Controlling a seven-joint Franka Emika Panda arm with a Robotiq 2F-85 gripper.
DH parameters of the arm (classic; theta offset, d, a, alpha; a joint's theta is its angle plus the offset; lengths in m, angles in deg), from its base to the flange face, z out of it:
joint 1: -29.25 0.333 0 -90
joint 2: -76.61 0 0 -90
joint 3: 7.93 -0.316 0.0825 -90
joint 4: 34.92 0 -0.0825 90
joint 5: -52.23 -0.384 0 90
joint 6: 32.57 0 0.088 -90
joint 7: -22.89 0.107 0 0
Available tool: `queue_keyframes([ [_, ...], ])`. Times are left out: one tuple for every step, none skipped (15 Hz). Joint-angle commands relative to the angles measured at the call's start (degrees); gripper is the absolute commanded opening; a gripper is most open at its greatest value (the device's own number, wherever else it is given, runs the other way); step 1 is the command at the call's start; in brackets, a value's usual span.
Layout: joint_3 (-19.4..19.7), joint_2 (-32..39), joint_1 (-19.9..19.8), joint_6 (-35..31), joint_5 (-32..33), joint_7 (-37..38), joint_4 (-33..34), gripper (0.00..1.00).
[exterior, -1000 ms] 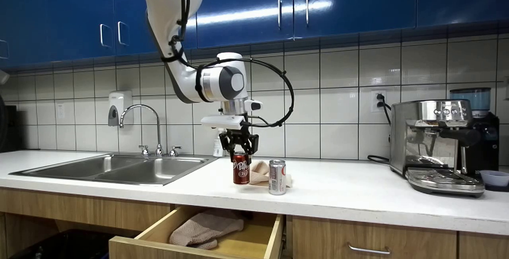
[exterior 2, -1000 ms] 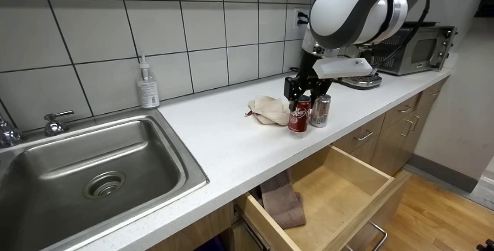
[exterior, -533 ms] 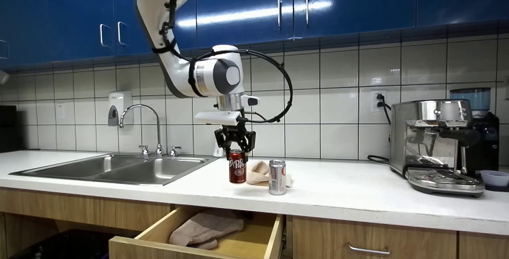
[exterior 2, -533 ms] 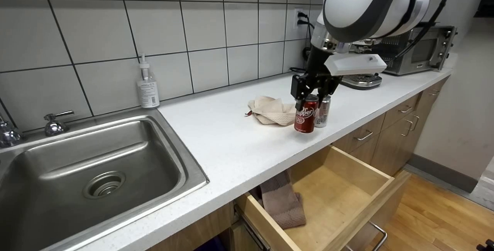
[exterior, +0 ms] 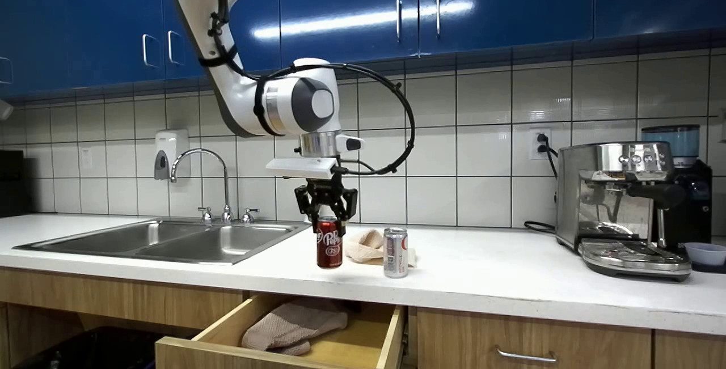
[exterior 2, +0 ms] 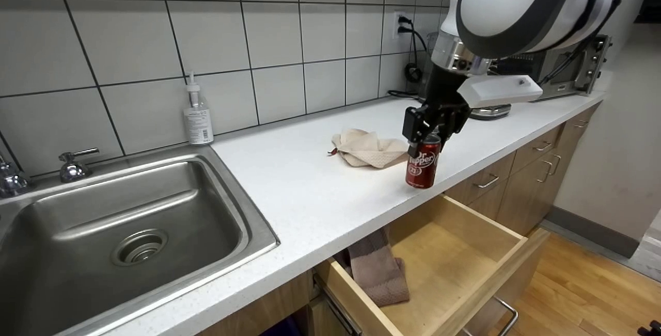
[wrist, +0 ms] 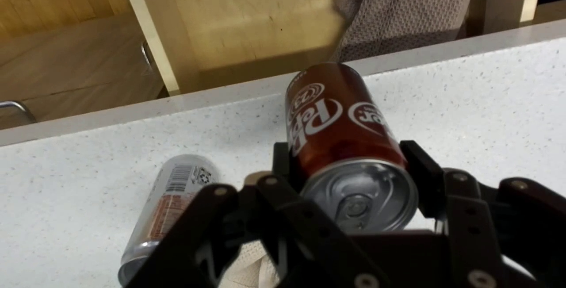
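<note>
My gripper (exterior: 328, 228) points down and is shut on a red Dr Pepper can (exterior: 329, 253), one finger on each side near its top. In the wrist view the can (wrist: 340, 120) shows its silver lid between the black fingers (wrist: 281, 159). The can is slightly tilted and appears just above the white counter, near its front edge. In an exterior view the gripper (exterior 2: 428, 148) and red can (exterior 2: 421, 171) hide most of a silver can. The silver can (exterior: 396, 255) stands upright beside the red can, apart from it; it also shows in the wrist view (wrist: 172, 204).
A beige cloth (exterior 2: 367, 150) lies on the counter behind the cans. An open drawer (exterior 2: 449, 253) below the counter edge holds a brown cloth (exterior 2: 377, 274). A sink (exterior 2: 232, 186) and soap bottle (exterior 2: 198, 119) are to one side, a coffee machine (exterior: 618, 204) to the other.
My gripper has carried the red can away from the silver can's side in one view and toward the counter's front edge. The silver can, cloths and drawer have not moved.
</note>
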Motion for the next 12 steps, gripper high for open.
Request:
queue_keyframes([
  [-1.05, -3.9, -0.35, -0.59, 0.8, -2.15, -4.42, 0.38],
  [-1.25, -3.9, -0.33, -0.62, 0.43, -2.72, -5.04, 0.38],
  [-1.43, -3.86, -0.29, -0.7, 0.3, -3.06, -5.59, 0.38],
  [-1.57, -3.7, -0.21, -1.39, 0.81, -3.35, -6.22, 0.38],
  [-1.87, -3.61, -0.22, -1.66, -0.01, -4.71, -6.69, 0.38],
  [-1.97, -3.5, -0.12, -2.3, 0.28, -5.12, -7.19, 0.38],
  [-2.22, -3.41, -0.12, -2.36, -0.27, -5.99, -7.54, 0.38],
  [-2.44, -3.23, -0.1, -2.54, -0.48, -6.62, -7.85, 0.38],
  [-2.65, -3.11, -0.08, -2.62, -0.6, -7.35, -8.19, 0.38],
  [-2.76, -2.91, -0.05, -2.82, -0.39, -7.63, -8.49, 0.38],
  [-2.88, -2.68, -0.02, -3.24, -0.19, -7.83, -8.81, 0.38],
  [-3.0, -2.46, 0.0, -3.69, -0.02, -8.08, -9.09, 0.38],
])
